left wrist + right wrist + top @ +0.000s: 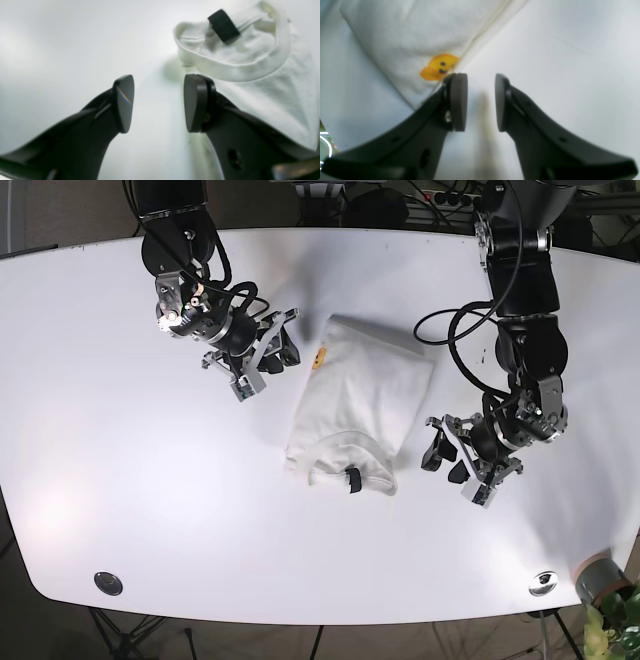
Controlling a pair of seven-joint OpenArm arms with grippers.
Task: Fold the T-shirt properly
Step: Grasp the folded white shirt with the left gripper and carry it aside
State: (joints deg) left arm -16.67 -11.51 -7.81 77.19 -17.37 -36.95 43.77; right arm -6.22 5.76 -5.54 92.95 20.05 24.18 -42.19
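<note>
Folded white T-shirt (355, 400) near the middle of the white table (100, 480), collar (350, 472) at the near end with a small black tag (352, 481) in the neckline. To the right of the T-shirt's collar end, apart from the cloth: left gripper (448, 457), jaws partly open, nothing between the pads, only bare table in the gap in the left wrist view. Farther back, just left of the T-shirt's far corner: right gripper (285, 340), jaws parted, empty, one fingertip (458, 100) close beside the cloth edge near a small orange duck print (439, 67). Contact with the cloth hard to judge.
</note>
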